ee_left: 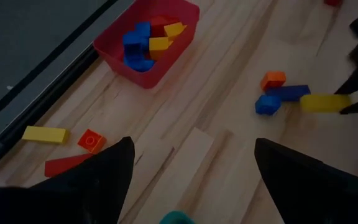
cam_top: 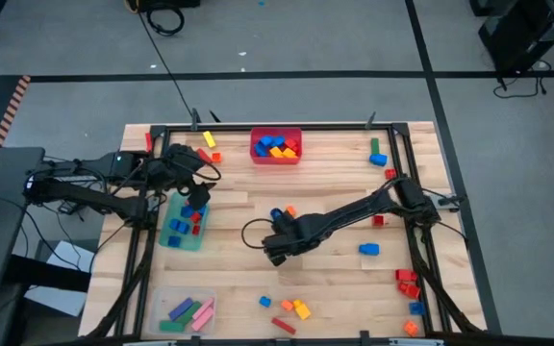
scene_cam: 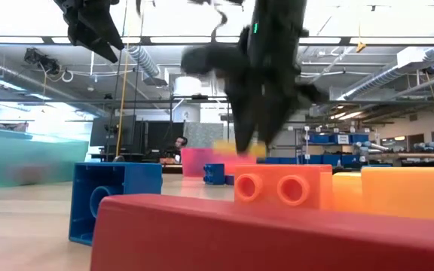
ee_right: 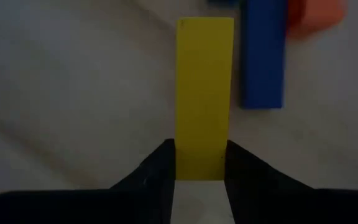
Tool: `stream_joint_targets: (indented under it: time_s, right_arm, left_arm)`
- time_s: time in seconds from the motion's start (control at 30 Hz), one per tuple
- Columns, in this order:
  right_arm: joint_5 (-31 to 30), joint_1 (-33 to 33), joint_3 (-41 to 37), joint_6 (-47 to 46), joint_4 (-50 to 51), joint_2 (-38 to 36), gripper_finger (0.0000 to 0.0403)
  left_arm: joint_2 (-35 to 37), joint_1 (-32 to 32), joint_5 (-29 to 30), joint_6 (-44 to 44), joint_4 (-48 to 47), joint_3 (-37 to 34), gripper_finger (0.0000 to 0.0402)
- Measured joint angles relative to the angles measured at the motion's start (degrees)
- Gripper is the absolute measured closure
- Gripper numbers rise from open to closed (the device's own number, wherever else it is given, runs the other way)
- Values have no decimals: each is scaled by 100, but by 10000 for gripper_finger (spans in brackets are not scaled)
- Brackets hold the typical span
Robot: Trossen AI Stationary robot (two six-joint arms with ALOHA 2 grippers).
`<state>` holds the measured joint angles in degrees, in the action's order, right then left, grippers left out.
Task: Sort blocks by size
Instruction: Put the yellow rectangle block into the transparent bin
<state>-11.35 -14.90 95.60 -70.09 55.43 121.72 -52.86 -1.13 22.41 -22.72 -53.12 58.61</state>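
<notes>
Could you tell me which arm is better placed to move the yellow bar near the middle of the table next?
The right. The right gripper already has its fingers on both sides of the yellow bar at mid-table. The left gripper hangs open over the green bin, away from it.

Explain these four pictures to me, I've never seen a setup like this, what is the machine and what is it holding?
Two dark robot arms work at a wooden table, sorting toy blocks by size. One picture looks down from above, one looks level across the tabletop, and two come from cameras on the arms' wrists. Loose blocks lie around, with more in a red bin, a green bin and a clear bin. The right gripper has its jaws around a long yellow block. The left gripper hangs open over the green bin.
</notes>
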Motion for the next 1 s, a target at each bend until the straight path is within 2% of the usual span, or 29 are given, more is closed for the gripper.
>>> stream_joint_targets:
  time_s: [0.13, 0.2, 0.4, 0.47, 0.73, 1.0]
  right_arm:
    - [-415, -109, 8, 523, -293, -373, 286]
    - [-573, -171, 6, 1147, -759, -520, 286]
    - [-600, -340, 10, 3369, -3412, -638, 286]
    - [-643, -344, 19, 3834, -4073, -574, 286]
    - [-544, -316, 160, 4182, -4770, -251, 286]
    - [-243, -518, 1715, 4886, -4728, 760, 286]
  left_arm:
    - [0, 0, 0, -1, -2, 0, 62]
    - [0, 0, 2, -2, 2, 0, 62]
    - [0, 0, 2, -4, 0, 0, 62]
    - [0, 0, 2, -4, -2, 0, 62]
    - [0, 2, 4, -4, -36, 0, 62]
    - [1, 40, -9, 289, -50, 0, 62]
